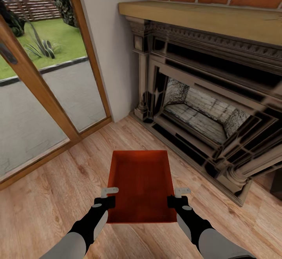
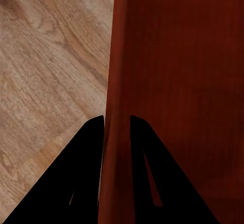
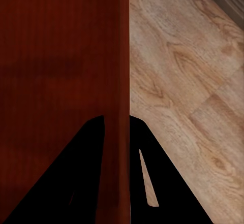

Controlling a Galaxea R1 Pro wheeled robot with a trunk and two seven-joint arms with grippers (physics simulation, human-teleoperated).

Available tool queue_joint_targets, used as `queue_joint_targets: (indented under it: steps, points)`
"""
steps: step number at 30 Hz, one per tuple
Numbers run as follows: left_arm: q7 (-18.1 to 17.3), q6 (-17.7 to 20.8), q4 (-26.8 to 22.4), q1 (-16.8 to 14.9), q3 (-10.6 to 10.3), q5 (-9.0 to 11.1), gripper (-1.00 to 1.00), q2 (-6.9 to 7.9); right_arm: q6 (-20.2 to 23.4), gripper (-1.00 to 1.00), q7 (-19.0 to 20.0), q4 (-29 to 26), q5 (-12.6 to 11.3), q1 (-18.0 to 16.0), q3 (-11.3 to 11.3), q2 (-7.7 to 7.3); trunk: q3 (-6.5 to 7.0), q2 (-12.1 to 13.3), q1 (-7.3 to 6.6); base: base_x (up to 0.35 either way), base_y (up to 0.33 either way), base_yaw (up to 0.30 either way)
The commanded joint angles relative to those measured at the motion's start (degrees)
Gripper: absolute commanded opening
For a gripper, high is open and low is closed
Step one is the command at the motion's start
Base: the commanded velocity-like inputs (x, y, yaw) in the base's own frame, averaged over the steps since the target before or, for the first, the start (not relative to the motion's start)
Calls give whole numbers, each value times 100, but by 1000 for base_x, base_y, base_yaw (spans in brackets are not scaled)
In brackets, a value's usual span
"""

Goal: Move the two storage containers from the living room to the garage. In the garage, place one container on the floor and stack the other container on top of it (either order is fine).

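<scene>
Head view, near to far: left gripper (image 1: 109, 196) and right gripper (image 1: 177, 196) each clamp a side wall of one orange-red storage container (image 1: 141, 184), held level btwn both arms above the light wood plank floor (image 1: 58, 196). Wrist views: each gripper's black fingers (image 2: 84, 178) (image 3: 86, 178) pinch a wall w/ one finger inside, one outside. Beyond: dark ornate fireplace (image 1: 203, 106), wood-framed glass doors (image 1: 47, 94).
</scene>
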Motion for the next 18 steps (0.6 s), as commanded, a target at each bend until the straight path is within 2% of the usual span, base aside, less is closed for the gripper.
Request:
queue_joint_targets:
  steps: [1,18]
  points:
    - [97,44,-8,0,63,-53,-100,-5,-9,-100,-30,-10,-28,-5,22,5,-8,-9,3,0,0,0]
    - [103,43,-9,0,63,-55,-100,-5,7,-100,-41,5,-48,-5,21,26,131,-9,3,0,0,0]
